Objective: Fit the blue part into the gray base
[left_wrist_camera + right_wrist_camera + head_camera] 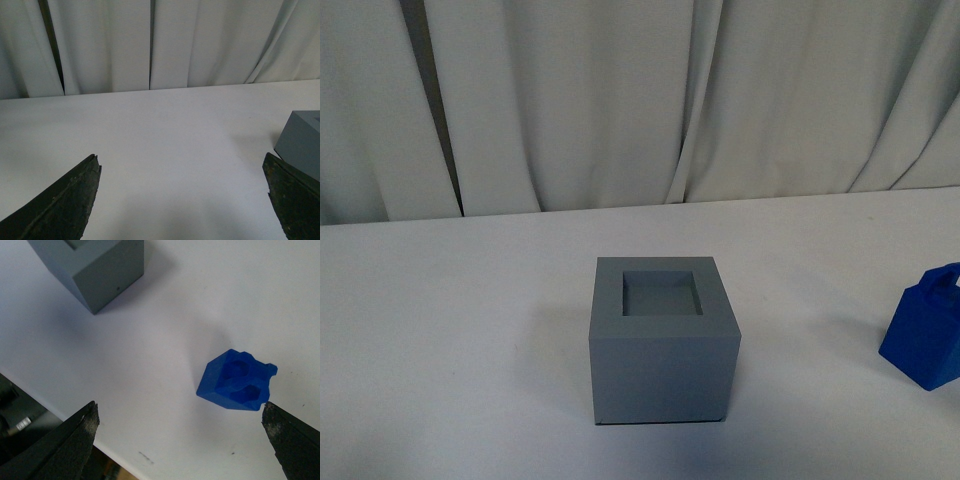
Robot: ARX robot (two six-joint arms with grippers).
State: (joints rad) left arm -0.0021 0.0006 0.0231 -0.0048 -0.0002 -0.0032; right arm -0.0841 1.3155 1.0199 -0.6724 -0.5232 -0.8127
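Observation:
The gray base (662, 340) stands on the white table in the middle of the front view, its square recess facing up and empty. The blue part (926, 330) sits upright at the right edge of that view, partly cut off. Neither arm shows in the front view. In the right wrist view the blue part (237, 380) lies just beyond my open right gripper (180, 412), close to one fingertip (280, 425), and a corner of the gray base (95, 270) is farther off. My left gripper (182, 162) is open over bare table, with the gray base (300, 142) beside one finger.
A white curtain (640, 100) hangs behind the table's far edge. The table's near edge (75, 427) runs below my right gripper, with dark space past it. Small dark marks (145, 456) dot the tabletop near that edge.

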